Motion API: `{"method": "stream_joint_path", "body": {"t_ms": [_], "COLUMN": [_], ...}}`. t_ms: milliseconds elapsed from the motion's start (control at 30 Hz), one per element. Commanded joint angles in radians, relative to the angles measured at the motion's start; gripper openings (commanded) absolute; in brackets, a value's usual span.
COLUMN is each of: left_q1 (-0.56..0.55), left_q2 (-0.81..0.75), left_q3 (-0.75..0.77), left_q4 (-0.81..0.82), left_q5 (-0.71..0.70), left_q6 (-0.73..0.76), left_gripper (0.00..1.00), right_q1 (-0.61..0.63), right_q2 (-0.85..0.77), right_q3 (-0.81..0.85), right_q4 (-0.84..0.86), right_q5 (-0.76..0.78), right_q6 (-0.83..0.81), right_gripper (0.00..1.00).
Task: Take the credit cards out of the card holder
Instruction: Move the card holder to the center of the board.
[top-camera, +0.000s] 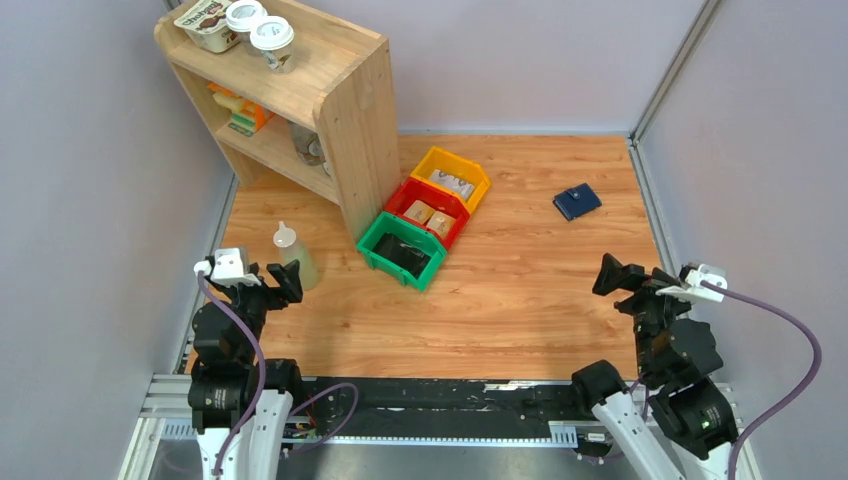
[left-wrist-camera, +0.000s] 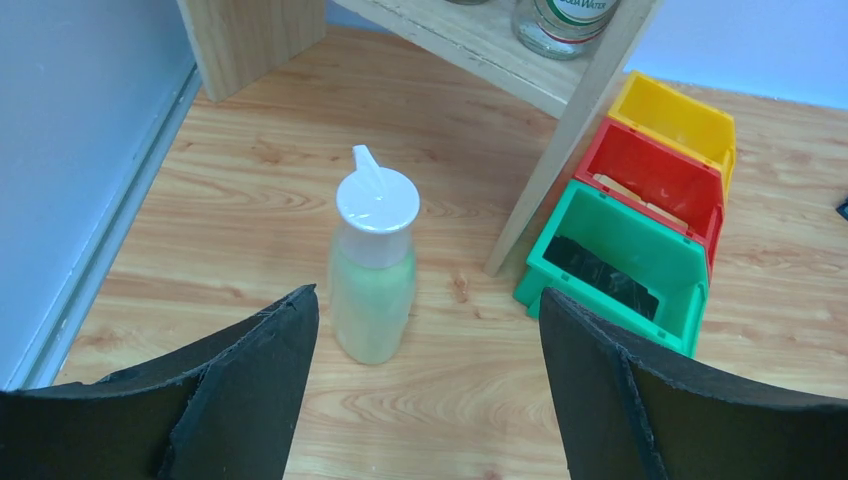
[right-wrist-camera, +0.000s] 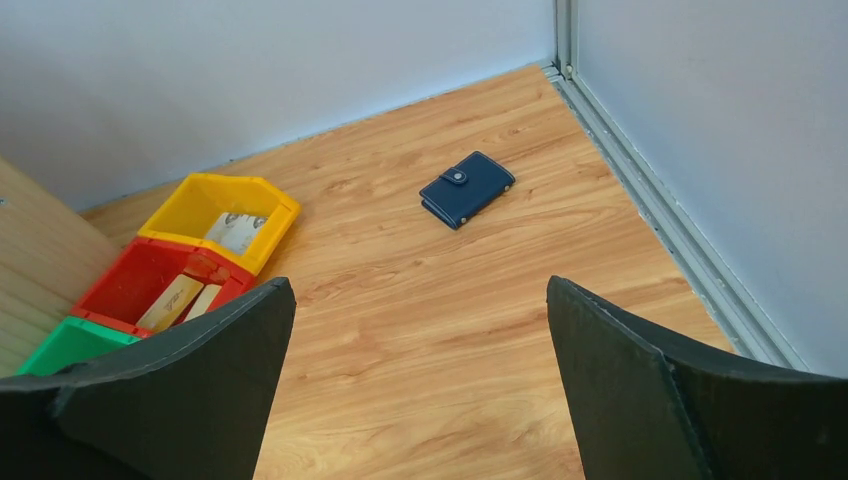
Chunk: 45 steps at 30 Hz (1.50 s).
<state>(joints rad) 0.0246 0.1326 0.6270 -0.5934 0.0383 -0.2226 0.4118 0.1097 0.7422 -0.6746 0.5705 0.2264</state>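
The card holder (top-camera: 577, 202) is a small navy wallet lying flat and closed, its strap snapped over, on the far right of the wooden table. The right wrist view has the card holder (right-wrist-camera: 467, 188) well ahead of my fingers. The credit cards are hidden. My right gripper (top-camera: 618, 278) hovers open at the near right, a good way short of the wallet, and its jaws (right-wrist-camera: 420, 285) hold nothing. Over at the near left, my left gripper (top-camera: 283, 282) is open too and empty (left-wrist-camera: 428, 300).
A pale squeeze bottle (top-camera: 293, 258) stands just ahead of the left gripper. Behind it is a wooden shelf (top-camera: 300, 90) with cups and jars. Green (top-camera: 402, 250), red (top-camera: 430, 212) and yellow (top-camera: 452, 177) bins line up mid-table. A metal rail (top-camera: 650, 210) and wall run along the table's right edge.
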Motion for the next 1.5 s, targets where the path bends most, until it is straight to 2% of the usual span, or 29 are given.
{"method": "stream_joint_path", "body": {"t_ms": [0, 200, 300, 433, 500, 633, 767, 967, 1167, 1300, 1367, 1467], "left_q1": [-0.003, -0.003, -0.003, -0.005, -0.006, -0.011, -0.015, -0.015, -0.015, -0.015, -0.015, -0.015], "left_q2": [-0.01, -0.011, -0.01, -0.016, -0.021, -0.036, -0.047, -0.067, -0.065, -0.059, -0.054, -0.047], "left_q3": [0.0, 0.0, -0.003, -0.003, -0.004, -0.006, -0.007, -0.01, -0.009, -0.006, -0.003, -0.003], "left_q4": [0.027, 0.026, 0.023, 0.023, 0.023, 0.02, 0.021, 0.021, 0.02, 0.015, 0.015, 0.014], "left_q5": [-0.009, -0.012, -0.025, -0.028, -0.029, -0.029, -0.031, -0.035, -0.035, -0.035, -0.035, -0.035], "left_q6": [-0.007, -0.011, -0.015, -0.017, -0.02, -0.024, -0.026, -0.029, -0.026, -0.026, -0.024, -0.02], "left_gripper": [0.89, 0.91, 0.94, 0.99, 1.0, 1.0, 1.0, 1.0, 1.0, 1.0, 1.0, 1.0], "right_q1": [0.004, 0.004, 0.004, 0.004, 0.002, -0.019, -0.164, -0.462, -0.603, -0.666, -0.673, -0.68], "right_q2": [0.06, 0.152, 0.235, 0.431, 0.545, 0.801, 1.002, 1.251, 1.504, 1.651, 1.708, 1.778], "right_q3": [0.042, 0.005, -0.018, -0.004, 0.023, 0.104, 0.187, 0.247, 0.374, 0.442, 0.476, 0.511], "right_q4": [0.05, 0.104, 0.145, 0.214, 0.219, 0.242, 0.224, 0.248, 0.263, 0.329, 0.354, 0.391], "right_q5": [-0.009, -0.035, -0.037, -0.096, -0.055, -0.034, -0.124, -0.424, -0.553, -0.696, -0.712, -0.722], "right_q6": [-0.041, 0.013, 0.092, 0.168, 0.247, 0.287, 0.411, 0.536, 0.586, 0.651, 0.679, 0.711], "right_gripper": [1.0, 1.0, 1.0, 1.0, 1.0, 1.0, 1.0, 1.0, 1.0, 0.89, 0.86, 0.75]}}
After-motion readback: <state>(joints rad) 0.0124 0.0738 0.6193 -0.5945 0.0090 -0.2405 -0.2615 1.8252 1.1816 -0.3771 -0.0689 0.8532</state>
